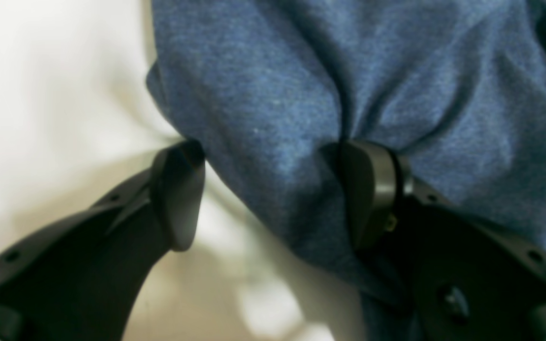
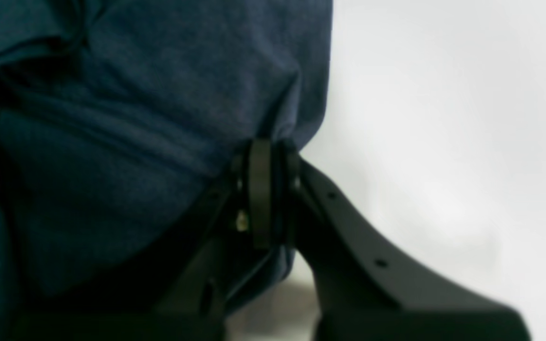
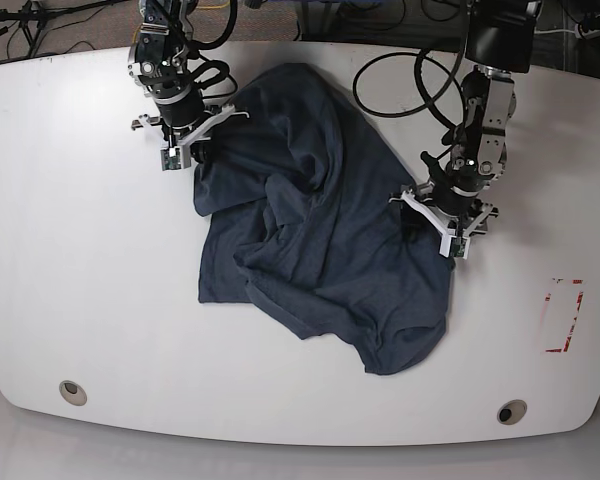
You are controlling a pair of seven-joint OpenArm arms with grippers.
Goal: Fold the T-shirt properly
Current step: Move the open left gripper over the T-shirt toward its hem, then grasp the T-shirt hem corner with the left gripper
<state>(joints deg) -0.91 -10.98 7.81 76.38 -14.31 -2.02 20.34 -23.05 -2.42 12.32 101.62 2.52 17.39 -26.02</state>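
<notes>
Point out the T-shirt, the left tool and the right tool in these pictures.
T-shirt (image 3: pixel 320 240): base view, on its crumpled middle.
Left tool (image 1: pixel 273 189): left wrist view, midway between its spread fingertips, over the cloth edge.
Right tool (image 2: pixel 266 156): right wrist view, at its closed tips pinching the cloth.

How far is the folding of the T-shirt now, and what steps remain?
Done: nothing looks folded; the T-shirt lies crumpled on the white table. In hand: the right gripper is shut on the cloth at one edge; the left gripper has open jaws around the opposite edge, not pinching it. Left: close that grip, spread the shirt flat, then make every fold.
</notes>
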